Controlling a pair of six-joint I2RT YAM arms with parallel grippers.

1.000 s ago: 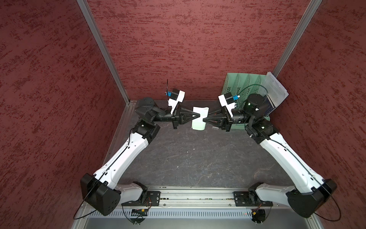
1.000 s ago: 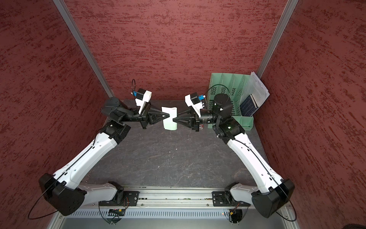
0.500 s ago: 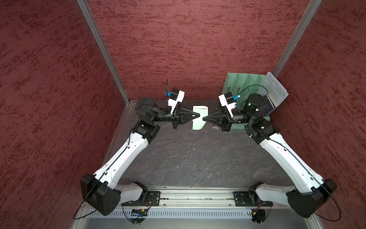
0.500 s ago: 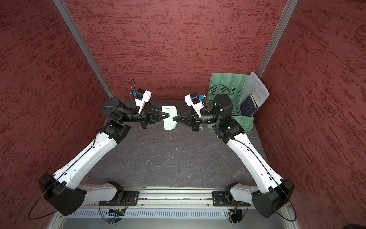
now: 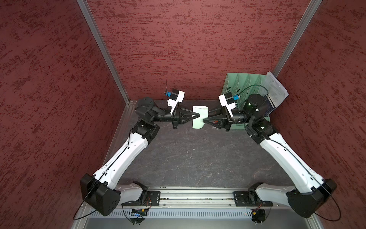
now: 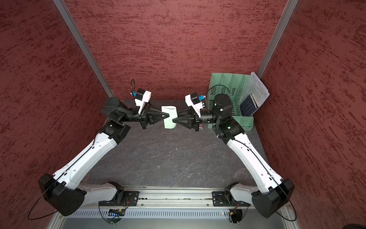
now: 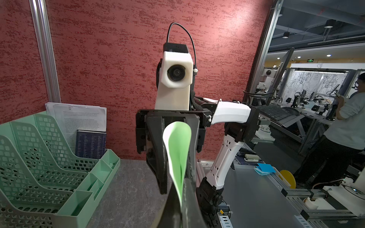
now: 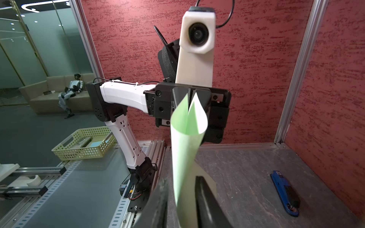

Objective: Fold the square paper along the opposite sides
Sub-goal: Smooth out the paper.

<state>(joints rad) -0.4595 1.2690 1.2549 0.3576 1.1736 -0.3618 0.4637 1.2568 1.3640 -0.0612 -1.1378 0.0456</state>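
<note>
The square paper [image 5: 198, 124] hangs curled in a loop above the tabletop [image 5: 198, 158]. Your left fingers [image 7: 169, 213] are clamped on one side of it; the right fingers [image 8: 205, 201] stand slightly apart astride the other. It should handle light and floppy (creasing easily), so grip near the edges.

I see pale green paper [image 5: 200, 117], a mint green perforated file rack [image 5: 235, 83], a blue stapler [image 8: 284, 192], dark red mottled walls [image 5: 188, 49], a dark grey veined tabletop [image 5: 198, 158], white-and-black arms [image 5: 126, 156]
</note>
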